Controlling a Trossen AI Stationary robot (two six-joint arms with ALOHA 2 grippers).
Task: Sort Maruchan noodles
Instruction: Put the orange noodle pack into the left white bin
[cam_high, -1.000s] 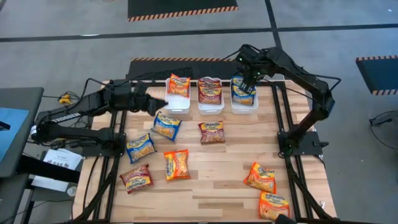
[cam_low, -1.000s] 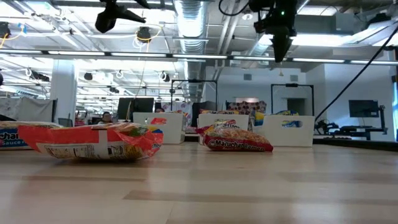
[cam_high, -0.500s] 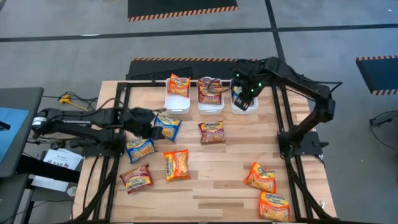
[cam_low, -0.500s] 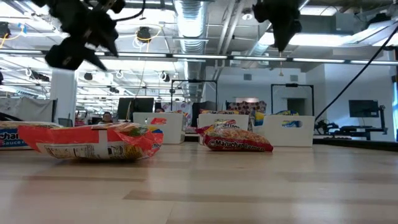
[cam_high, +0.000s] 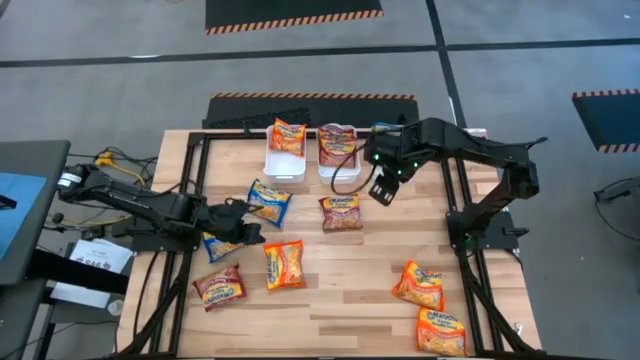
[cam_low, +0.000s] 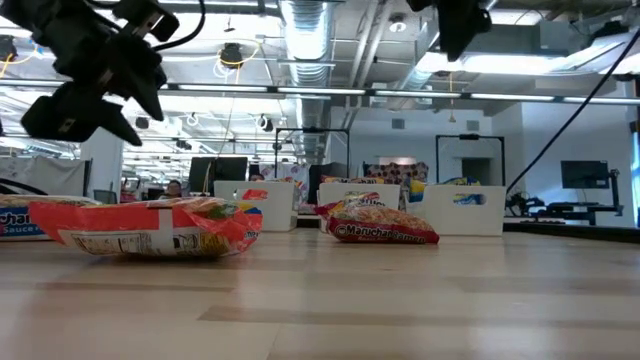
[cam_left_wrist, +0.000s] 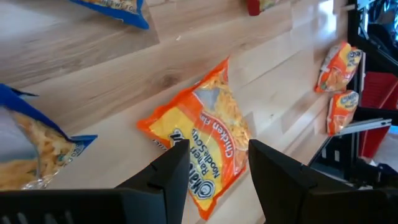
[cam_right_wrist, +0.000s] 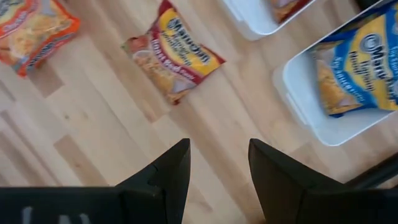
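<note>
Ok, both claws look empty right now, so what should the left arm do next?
Probably lower the open left claw onto the orange crinkly plastic noodle packet right beside it. It hangs above the wooden table with nothing held. The open right claw hovers near the maroon packet, so that one seems covered.

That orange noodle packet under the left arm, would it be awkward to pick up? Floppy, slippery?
Probably a bit of both. The orange packet has a shiny, crinkled wrapper, so it may slide on the wooden table if nudged. It lies flat with thin sealed edges, so those edges likely flop while the noodle block inside stays stiff. It looks light.
</note>
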